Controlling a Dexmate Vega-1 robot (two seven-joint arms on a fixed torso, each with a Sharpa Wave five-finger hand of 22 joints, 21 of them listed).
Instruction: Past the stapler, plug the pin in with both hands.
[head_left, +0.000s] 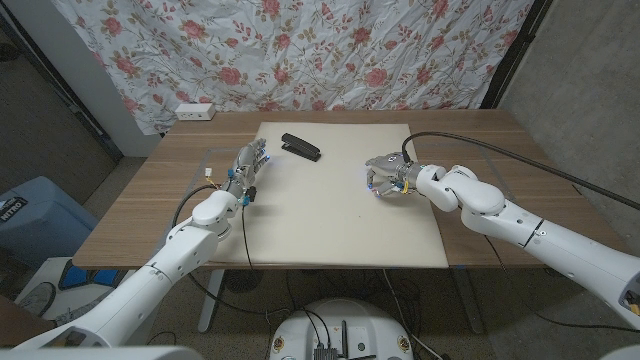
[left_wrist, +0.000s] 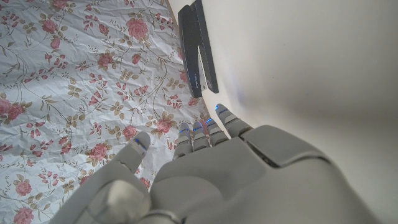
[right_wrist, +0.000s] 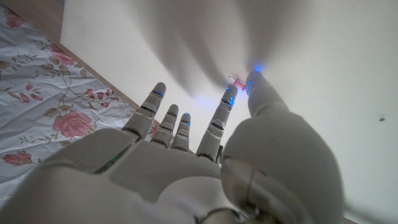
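My right hand (head_left: 388, 180) is over the right part of the cream mat (head_left: 340, 230), pinching a small pink pin (right_wrist: 236, 81) between the thumb and a fingertip while the other fingers spread. In the right wrist view the pin is only a tiny pink sliver at the fingertips; I cannot tell which way it points or how its long axis runs. My left hand (head_left: 247, 165) sits at the mat's left edge, fingers straight and apart, holding nothing. The black stapler (head_left: 301, 147) lies on the mat's far part, just beyond my left fingertips, its long axis running diagonally from far-left to near-right. The wooden table (head_left: 150, 190) backs onto a floral cloth (head_left: 330, 50).
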